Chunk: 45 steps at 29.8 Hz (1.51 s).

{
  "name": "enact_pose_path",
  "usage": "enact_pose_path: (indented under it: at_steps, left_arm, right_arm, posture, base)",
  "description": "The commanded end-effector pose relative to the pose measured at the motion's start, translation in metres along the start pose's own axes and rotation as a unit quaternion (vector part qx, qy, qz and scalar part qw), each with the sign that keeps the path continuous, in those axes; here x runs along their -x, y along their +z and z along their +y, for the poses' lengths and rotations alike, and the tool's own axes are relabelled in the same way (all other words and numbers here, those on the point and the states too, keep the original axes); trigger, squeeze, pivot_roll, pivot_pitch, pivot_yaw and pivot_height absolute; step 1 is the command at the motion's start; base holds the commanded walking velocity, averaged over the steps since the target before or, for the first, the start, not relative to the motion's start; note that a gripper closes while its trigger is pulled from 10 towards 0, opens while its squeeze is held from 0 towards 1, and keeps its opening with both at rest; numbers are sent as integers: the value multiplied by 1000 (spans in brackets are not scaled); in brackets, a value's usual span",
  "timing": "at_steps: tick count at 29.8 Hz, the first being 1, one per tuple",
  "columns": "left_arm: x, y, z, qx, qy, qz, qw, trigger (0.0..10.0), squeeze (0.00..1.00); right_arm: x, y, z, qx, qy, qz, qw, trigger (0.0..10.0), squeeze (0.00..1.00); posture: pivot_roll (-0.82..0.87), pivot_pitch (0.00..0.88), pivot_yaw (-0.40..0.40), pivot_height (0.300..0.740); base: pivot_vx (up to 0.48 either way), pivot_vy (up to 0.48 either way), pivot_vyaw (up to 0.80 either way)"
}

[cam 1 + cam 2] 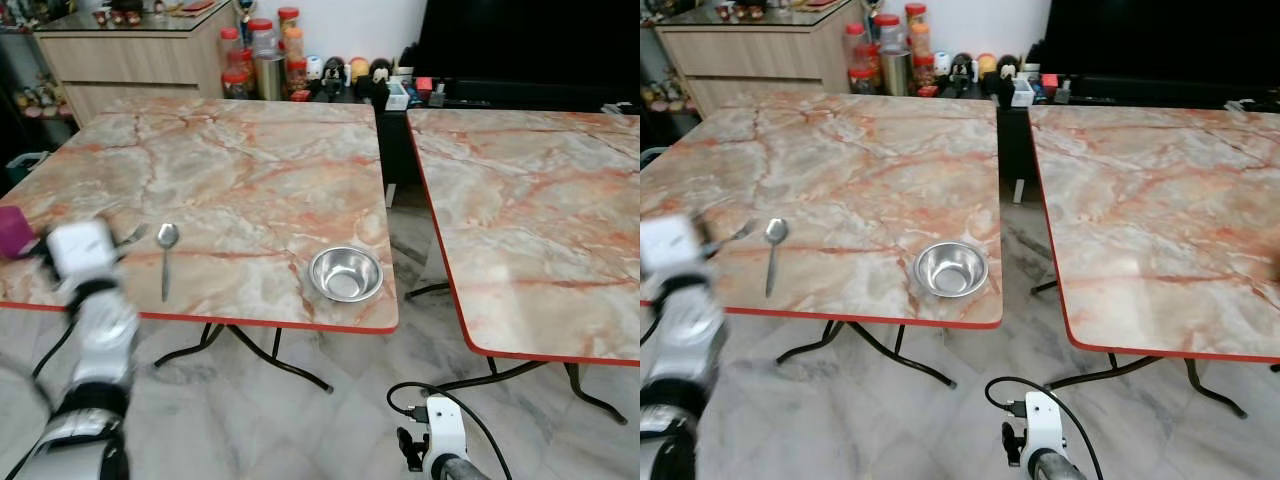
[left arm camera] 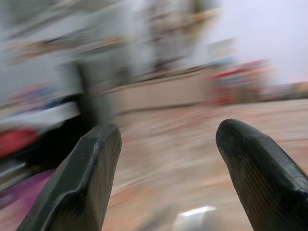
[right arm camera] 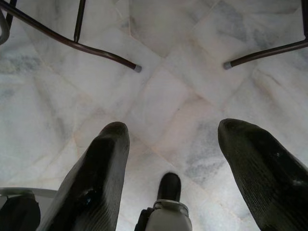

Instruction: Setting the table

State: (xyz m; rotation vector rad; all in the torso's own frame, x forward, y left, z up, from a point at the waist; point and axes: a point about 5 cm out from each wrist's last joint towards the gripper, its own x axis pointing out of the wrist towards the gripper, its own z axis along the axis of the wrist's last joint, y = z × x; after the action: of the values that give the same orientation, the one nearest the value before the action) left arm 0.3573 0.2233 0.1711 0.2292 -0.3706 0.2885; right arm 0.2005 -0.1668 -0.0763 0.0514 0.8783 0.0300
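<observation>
The right arm hangs lowest, below the table edge; its gripper points at the marble floor with fingers spread, gripping nothing. The left gripper is raised at the near left corner of the table, fingers parted and holding nothing; its wrist view is blurred. Just to its right lie a fork and a spoon, side by side on the tabletop. Farther right, near the front edge, stands a steel bowl, nothing in it. A purple thing sits just left of the left arm. A second table stands beyond the gap to the right.
</observation>
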Motion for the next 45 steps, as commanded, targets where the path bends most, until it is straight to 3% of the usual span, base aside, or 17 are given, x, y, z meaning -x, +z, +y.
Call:
enact_pose_path:
  at_steps: [1,3,11,13,14,15,16,17,18,19,20,21,23,27,32,36,45]
  left_arm:
    - [-4,11,-26,23,-77,-12,997,10000,0]
    - [-6,19,-51,89,-118,2,989,10000,0]
    - [-3,19,-89,189,-162,74,966,10000,0]
    - [3,16,-100,184,-197,88,959,10000,0]
    - [7,14,-105,180,-214,98,955,10000,839]
    - [9,12,-109,181,-225,104,952,10000,839]
    - [13,10,-114,182,-241,118,946,10000,1000]
    - [19,6,-121,185,-265,142,936,10000,1000]
    - [22,5,-125,183,-274,151,932,10000,757]
    - [24,4,-126,182,-278,155,930,10000,757]
    - [25,3,-128,182,-282,160,928,10000,278]
    - [27,0,-130,184,-286,178,923,10000,0]
    - [34,-9,-137,194,-292,224,909,10000,0]
    - [38,-14,-141,202,-285,261,900,10000,0]
    - [39,-14,-142,202,-287,269,897,10000,0]
    - [42,-17,-146,224,-278,304,883,10000,0]
    - [48,-22,-148,229,-282,333,870,10000,0]
  right_arm:
    - [0,1,-2,-3,-6,-1,1000,10000,0]
    - [1,0,-4,-4,-8,0,1000,10000,0]
    - [1,-3,-7,-11,-17,1,1000,10000,0]
    - [2,-3,-7,-12,-18,1,1000,10000,0]
    - [2,-3,-7,-12,-18,0,1000,10000,0]
    - [2,-3,-7,-12,-18,0,1000,10000,0]
    - [2,-3,-8,-12,-18,0,1000,10000,0]
    - [2,-3,-8,-12,-18,1,1000,10000,0]
    - [2,-3,-8,-12,-18,1,1000,10000,0]
    - [2,-3,-8,-12,-18,1,1000,10000,0]
    - [2,-3,-8,-12,-18,1,1000,10000,0]
    - [2,-3,-8,-11,-17,1,1000,10000,0]
    - [2,-4,-7,-10,-16,2,1000,10000,0]
    - [2,-4,-7,-10,-15,3,1000,10000,0]
    - [2,-4,-6,-10,-15,3,1000,10000,0]
    - [2,-5,-5,-12,-12,4,1000,10000,0]
    - [2,-5,-4,-14,-12,4,1000,10000,0]
  posture:
    - [-18,0,-7,728]
    - [-26,0,-3,728]
    - [-37,0,7,728]
    - [-42,0,11,728]
    - [-42,0,11,728]
    - [-42,0,10,728]
    - [-41,0,9,728]
    - [-40,0,9,728]
    - [-37,0,6,728]
    - [-37,0,6,728]
    - [-37,0,6,728]
    - [-36,0,6,728]
    - [-36,0,6,728]
    - [-38,0,11,728]
    - [-38,0,11,728]
    - [-36,0,16,728]
    - [-36,0,19,728]
  base:
    - [0,0,0]
    - [0,0,0]
    - [0,0,0]
    - [0,0,0]
    - [0,0,0]
    - [0,0,0]
    - [0,0,0]
    - [0,0,0]
    - [0,0,0]
    - [0,0,0]
    - [0,0,0]
    - [0,0,0]
    - [0,0,0]
    - [0,0,0]
    - [0,0,0]
    - [0,0,0]
    - [0,0,0]
